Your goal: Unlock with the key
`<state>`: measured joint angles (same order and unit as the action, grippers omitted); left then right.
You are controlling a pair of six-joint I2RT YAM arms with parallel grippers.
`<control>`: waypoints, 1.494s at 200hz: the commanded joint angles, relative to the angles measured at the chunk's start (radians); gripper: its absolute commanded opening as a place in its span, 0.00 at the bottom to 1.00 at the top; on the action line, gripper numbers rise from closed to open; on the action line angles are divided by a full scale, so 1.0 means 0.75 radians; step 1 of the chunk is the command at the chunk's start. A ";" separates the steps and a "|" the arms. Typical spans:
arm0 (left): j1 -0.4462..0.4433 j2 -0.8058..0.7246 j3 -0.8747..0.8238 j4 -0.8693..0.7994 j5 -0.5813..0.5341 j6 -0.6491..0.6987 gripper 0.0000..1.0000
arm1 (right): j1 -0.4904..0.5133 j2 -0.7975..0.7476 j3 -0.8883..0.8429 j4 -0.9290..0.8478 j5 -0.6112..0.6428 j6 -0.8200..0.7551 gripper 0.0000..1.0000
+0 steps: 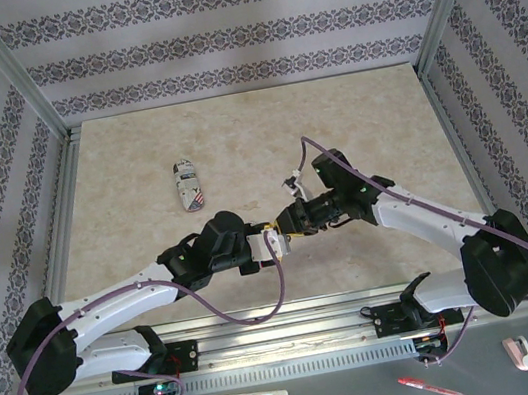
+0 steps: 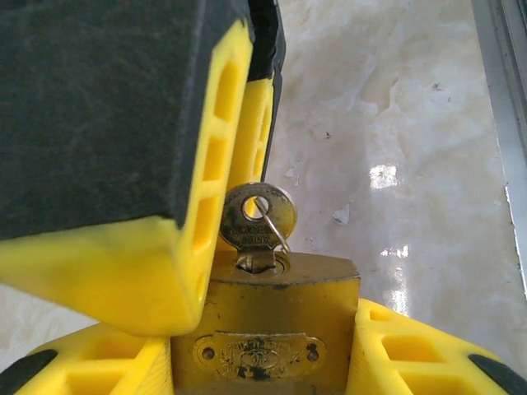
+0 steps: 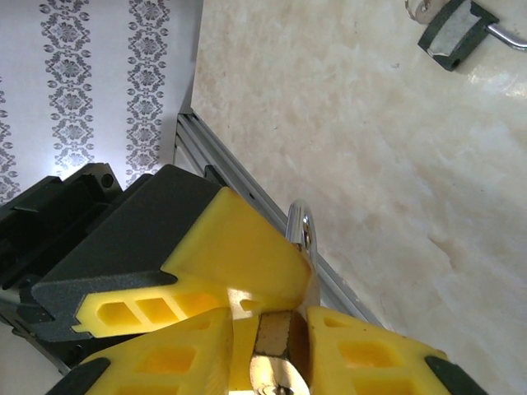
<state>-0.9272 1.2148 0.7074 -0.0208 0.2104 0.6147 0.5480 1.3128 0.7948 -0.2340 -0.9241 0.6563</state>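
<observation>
Marbled tabletop [image 1: 136, 158] is framed by patterned walls in the top view, where both arms are seen meeting near the centre. A small patterned object [image 1: 189, 185] lies well apart behind them. From the left wrist, the brass padlock [image 2: 317, 300] is shown clamped between the yellow fingers of the left gripper [image 2: 263, 325]. The key [image 2: 257, 216] is seen seated in its keyhole, head outward. From the right wrist, the chrome shackle [image 3: 300, 226] and a small dark-grey padlock [image 3: 455, 31] on the table are revealed. The right gripper [image 3: 273, 329] is set narrowly about the padlock's body; whether it is pinched cannot be told.
</observation>
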 commanded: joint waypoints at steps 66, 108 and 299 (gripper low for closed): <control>0.011 0.003 0.085 0.269 0.076 -0.038 0.00 | 0.096 -0.094 -0.076 0.129 -0.010 0.057 0.00; 0.011 0.025 0.071 0.330 0.058 -0.065 0.00 | 0.101 -0.160 -0.104 0.120 0.021 0.064 0.00; 0.227 -0.359 -0.219 0.520 0.004 -1.262 0.91 | -0.219 -0.216 0.267 -0.450 0.007 -0.286 0.00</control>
<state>-0.7700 0.8989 0.5293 0.3477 0.1696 0.0109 0.3866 1.1709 0.9573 -0.5438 -0.8680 0.4793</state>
